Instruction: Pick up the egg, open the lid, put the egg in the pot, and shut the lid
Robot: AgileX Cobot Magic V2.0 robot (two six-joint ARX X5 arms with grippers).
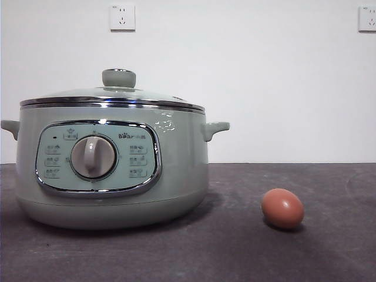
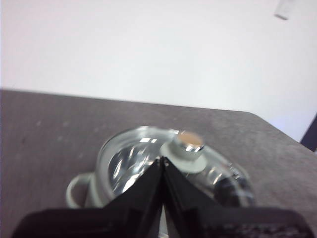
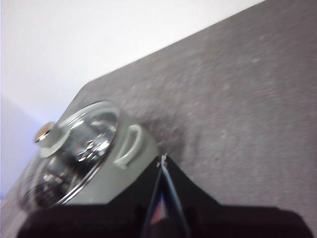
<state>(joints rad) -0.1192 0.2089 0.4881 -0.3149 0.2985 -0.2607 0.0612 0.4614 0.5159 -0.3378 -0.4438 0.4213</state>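
Note:
The pale sage-green pot (image 1: 111, 170) stands at the left of the dark table, with its glass lid (image 1: 111, 97) seated on it and the green knob (image 1: 118, 77) on top. The reddish-brown egg (image 1: 282, 208) lies on the table to the pot's right, apart from it. No arm shows in the front view. My left gripper (image 2: 162, 161) is shut and empty, short of the pot and a little higher than the lid (image 2: 148, 163). My right gripper (image 3: 163, 159) is shut and empty, above the table beside the pot (image 3: 99, 163). The egg is hidden in the left wrist view, and a bit of it shows between the fingers in the right one.
Two white wall sockets (image 1: 122, 17) sit on the white wall behind. The dark grey table (image 1: 264, 258) stretches in front of and right of the pot. The table's far edge and corner show in the left wrist view (image 2: 257, 115).

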